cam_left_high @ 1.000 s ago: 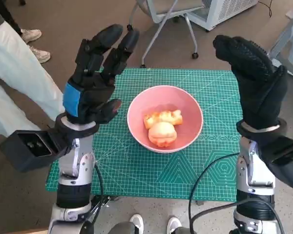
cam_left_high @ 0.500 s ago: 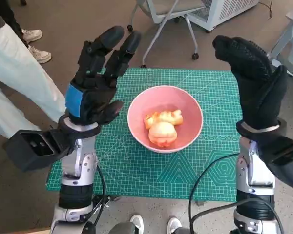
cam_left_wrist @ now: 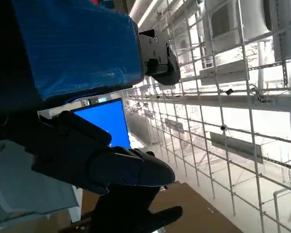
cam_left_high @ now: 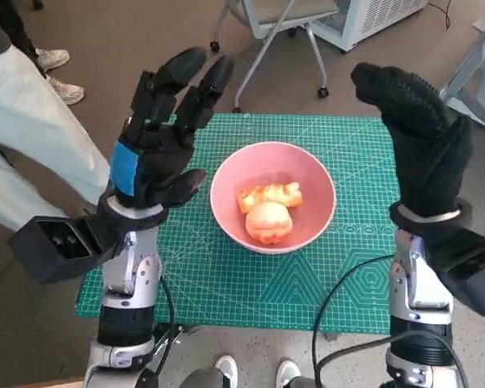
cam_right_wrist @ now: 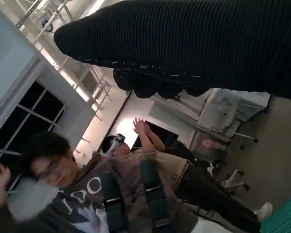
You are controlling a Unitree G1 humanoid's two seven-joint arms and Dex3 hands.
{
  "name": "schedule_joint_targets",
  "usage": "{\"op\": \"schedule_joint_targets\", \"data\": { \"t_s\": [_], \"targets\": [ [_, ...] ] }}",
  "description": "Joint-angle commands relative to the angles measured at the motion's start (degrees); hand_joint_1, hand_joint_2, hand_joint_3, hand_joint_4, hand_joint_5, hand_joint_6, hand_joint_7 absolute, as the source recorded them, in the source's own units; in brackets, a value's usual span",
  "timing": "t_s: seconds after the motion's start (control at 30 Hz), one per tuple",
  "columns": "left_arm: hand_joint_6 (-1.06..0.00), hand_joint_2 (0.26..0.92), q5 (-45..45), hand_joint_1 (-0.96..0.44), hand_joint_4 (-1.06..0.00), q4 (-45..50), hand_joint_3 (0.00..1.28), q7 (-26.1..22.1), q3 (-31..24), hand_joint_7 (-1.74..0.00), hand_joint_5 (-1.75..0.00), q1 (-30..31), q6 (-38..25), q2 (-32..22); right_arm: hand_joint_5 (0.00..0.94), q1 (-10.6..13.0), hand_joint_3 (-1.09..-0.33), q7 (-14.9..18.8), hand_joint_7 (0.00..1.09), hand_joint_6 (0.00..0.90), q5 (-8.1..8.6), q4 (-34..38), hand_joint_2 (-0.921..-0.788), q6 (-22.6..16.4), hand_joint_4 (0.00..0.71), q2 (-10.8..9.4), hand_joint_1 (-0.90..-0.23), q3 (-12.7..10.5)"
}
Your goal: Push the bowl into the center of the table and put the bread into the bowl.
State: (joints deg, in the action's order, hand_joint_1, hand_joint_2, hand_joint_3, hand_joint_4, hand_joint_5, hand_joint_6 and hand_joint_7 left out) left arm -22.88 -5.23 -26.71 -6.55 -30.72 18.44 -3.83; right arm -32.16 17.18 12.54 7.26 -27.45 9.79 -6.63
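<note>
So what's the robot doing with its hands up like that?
It looks finished with its job. The pink bowl sits near the middle of the green cutting mat on the table, and two pieces of bread lie inside it. The left hand and the right hand are both raised above the table, one on each side of the bowl, holding nothing. A person's legs show beside the table.

One pink bowl [cam_left_high: 273, 196] is sitting on one green cutting mat [cam_left_high: 250, 283], two bread pieces [cam_left_high: 269, 208] are lying inside, and two robot hands [cam_left_high: 158, 137] are showing.
</note>
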Motion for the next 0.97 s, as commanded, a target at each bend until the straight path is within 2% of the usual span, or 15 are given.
{"op": "schedule_joint_targets", "data": {
  "t_s": [0.03, 0.4, 0.97],
  "targets": [
    [0.00, 0.921, 1.3, -0.57, -0.23, 0.7, 0.22, 0.0, 0.6, -0.68, -0.05, 0.6, 0.7, -0.5, 0.000, 1.8, -0.757, -0.2, 0.49, 0.069, -1.23, 1.7, -0.921, -1.1, 0.177, -0.6, -0.717, 0.5],
    [0.00, 0.921, 6.1, -0.59, -0.23, -1.9, 0.22, -0.2, 0.9, -0.71, -0.06, 0.2, 6.3, -1.9, 0.001, 1.9, -0.771, 0.5, 0.54, 0.034, -1.73, 4.9, -0.921, -4.2, 0.175, -0.7, -0.684, 0.5],
    [0.00, 0.921, 3.8, -0.59, -0.21, -3.6, 0.24, -1.3, 0.7, -0.67, -0.05, 1.0, 9.8, -1.4, 0.005, 1.2, -0.778, 1.1, 0.61, 0.007, -1.25, 7.6, -0.921, -6.6, 0.190, -0.5, -0.676, 0.5]
  ]
}}
